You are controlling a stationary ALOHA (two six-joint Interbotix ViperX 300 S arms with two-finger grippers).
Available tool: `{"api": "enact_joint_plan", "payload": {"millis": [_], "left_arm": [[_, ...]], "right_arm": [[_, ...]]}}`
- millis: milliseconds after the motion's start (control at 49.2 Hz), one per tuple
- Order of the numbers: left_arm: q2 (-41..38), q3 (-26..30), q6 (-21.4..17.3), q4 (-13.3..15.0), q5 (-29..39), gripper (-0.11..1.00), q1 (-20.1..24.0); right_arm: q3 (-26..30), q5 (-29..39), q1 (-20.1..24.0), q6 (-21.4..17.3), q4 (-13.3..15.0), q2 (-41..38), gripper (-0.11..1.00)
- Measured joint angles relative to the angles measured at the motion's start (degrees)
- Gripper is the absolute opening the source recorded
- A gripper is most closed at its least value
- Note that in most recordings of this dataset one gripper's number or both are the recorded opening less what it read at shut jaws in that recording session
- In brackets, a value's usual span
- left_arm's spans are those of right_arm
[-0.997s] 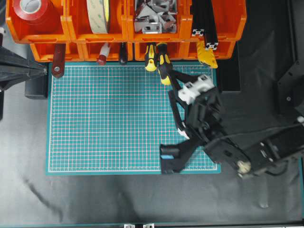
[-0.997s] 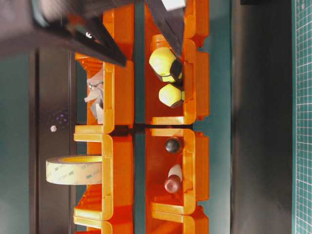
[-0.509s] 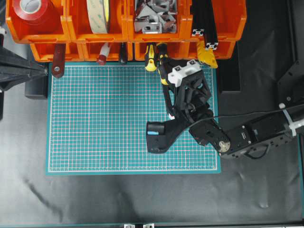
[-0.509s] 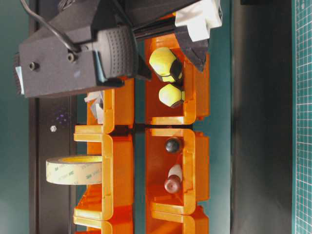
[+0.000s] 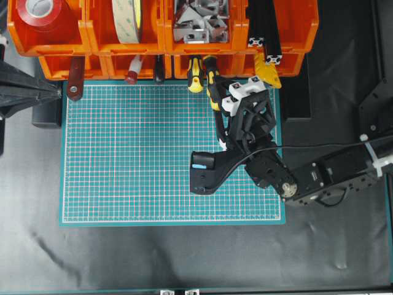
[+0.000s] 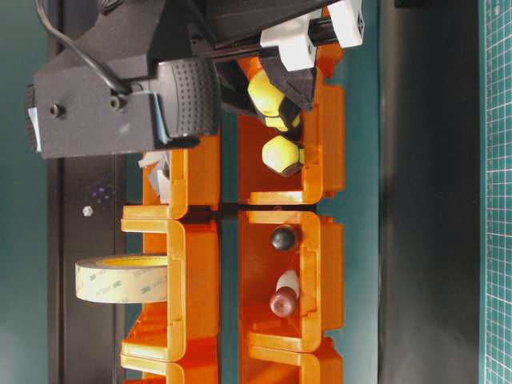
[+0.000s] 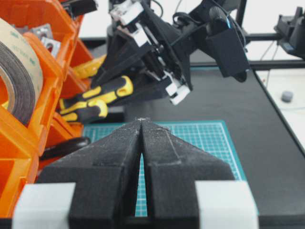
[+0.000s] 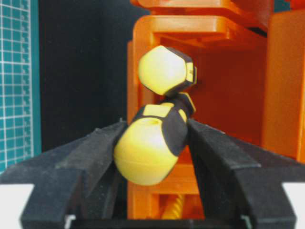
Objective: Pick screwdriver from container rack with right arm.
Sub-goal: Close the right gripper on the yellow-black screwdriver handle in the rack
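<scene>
The orange container rack (image 5: 61,46) spans the far edge of the table and also shows in the table-level view (image 6: 200,160). Two yellow-and-black screwdrivers stick out of one lower bin. My right gripper (image 5: 216,98) is shut on the handle of the right-hand screwdriver (image 5: 213,86). In the right wrist view, both fingers press the handle's (image 8: 150,150) sides. Its shaft is still inside the bin. The other screwdriver (image 5: 195,77) rests in the bin just beside it. My left gripper (image 7: 141,120) is shut and empty at the left edge (image 5: 58,91).
The green cutting mat (image 5: 135,160) lies in front of the rack. Upper bins hold a red tape roll (image 5: 40,15), a tan tape roll (image 5: 128,18), metal brackets (image 5: 196,21) and black profiles (image 5: 264,24). Other tool handles (image 5: 75,77) stick out of the lower bins.
My right gripper has moved up to the rack and its fingers have closed around the right-hand screwdriver's handle, which has shifted slightly. The left arm has not moved.
</scene>
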State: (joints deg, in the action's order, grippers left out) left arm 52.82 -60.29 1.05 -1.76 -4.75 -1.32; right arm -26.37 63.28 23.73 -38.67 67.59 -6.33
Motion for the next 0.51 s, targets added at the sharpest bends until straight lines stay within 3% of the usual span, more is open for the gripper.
{"api": "enact_joint_plan", "payload": {"millis": [427, 509], "left_arm": [[0.0, 0.0, 0.0, 0.0, 0.0, 0.0, -0.09], [0.09, 0.0, 0.0, 0.0, 0.0, 0.0, -0.18]], "right_arm": [[4.31, 11.6, 3.6, 0.35, -0.26, -0.26, 0.42], [4.48, 12.92, 4.66, 0.44, -1.49, -0.26, 0.42]]}}
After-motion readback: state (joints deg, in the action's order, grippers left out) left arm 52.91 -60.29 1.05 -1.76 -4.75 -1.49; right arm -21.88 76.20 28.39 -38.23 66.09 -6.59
